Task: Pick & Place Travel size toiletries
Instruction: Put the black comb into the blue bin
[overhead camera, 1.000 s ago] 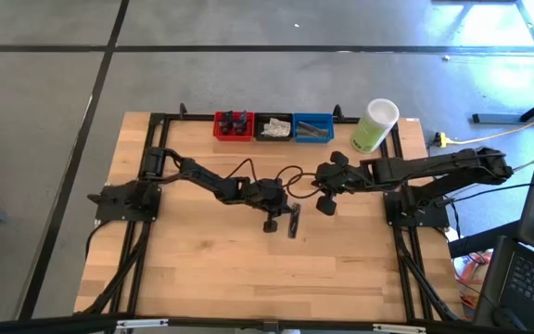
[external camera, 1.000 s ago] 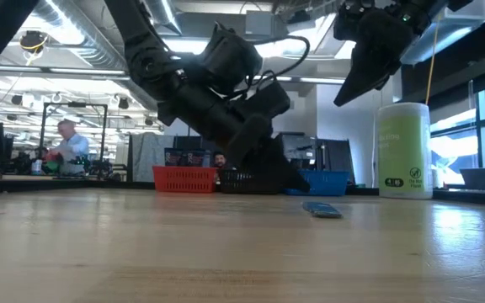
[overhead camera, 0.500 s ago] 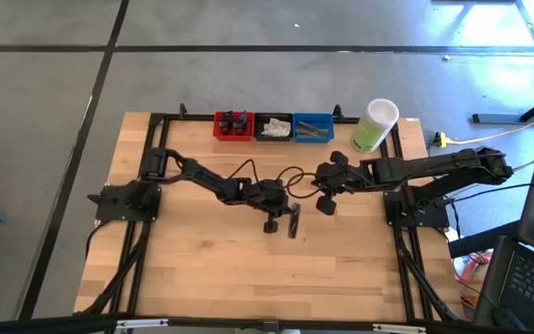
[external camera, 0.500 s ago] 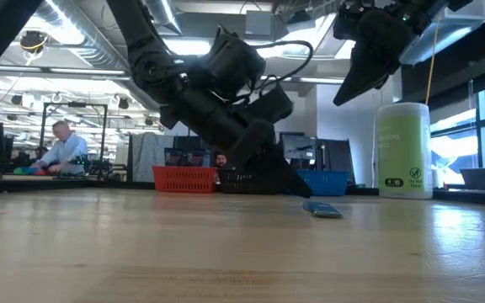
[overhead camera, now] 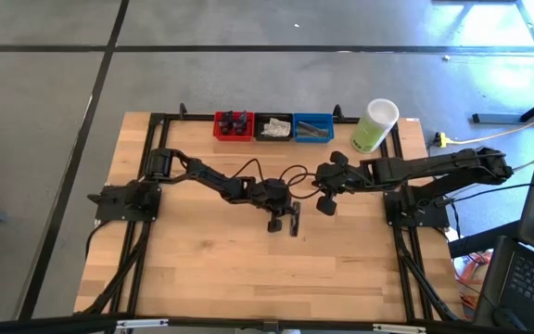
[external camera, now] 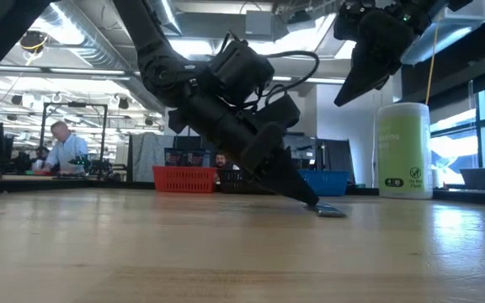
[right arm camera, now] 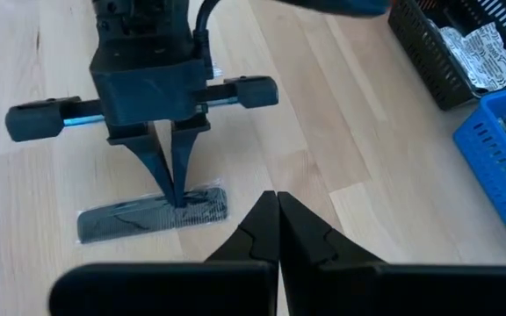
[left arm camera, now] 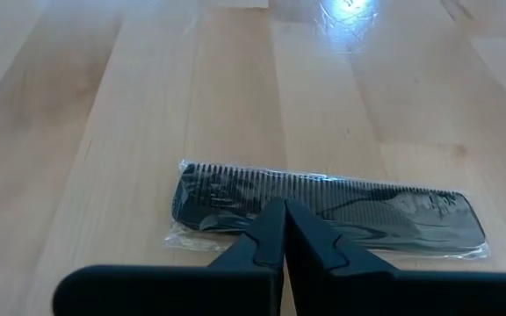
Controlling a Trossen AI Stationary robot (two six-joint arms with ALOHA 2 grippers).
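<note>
A black comb in a clear packet (left arm camera: 358,206) lies flat on the wooden table near its middle, also visible in the high view (overhead camera: 294,223) and the right wrist view (right arm camera: 130,219). My left gripper (left arm camera: 284,211) is shut and slants down onto it, its tips at table height in the low view (external camera: 310,200). My right gripper (right arm camera: 275,200) is shut on nothing and hangs raised, a little toward the table's right of the comb (overhead camera: 325,206). My left gripper touches the packet with its shut fingertips (right arm camera: 176,195), about a third of the way along the comb from one end (left arm camera: 262,197). The fingers slant down from the table's left and lie across the comb. The packet lies flat on the table.
At the far edge stand a red bin (overhead camera: 234,125), a black bin (overhead camera: 273,127) and a blue bin (overhead camera: 312,128), each with small items inside. A tall pale-green container with a white lid (overhead camera: 374,125) stands to their right. People work in the room behind.
My left gripper has sunk and gone a little toward the table's right, bringing its shut tips down onto the comb packet. The packet has stayed where it was.
</note>
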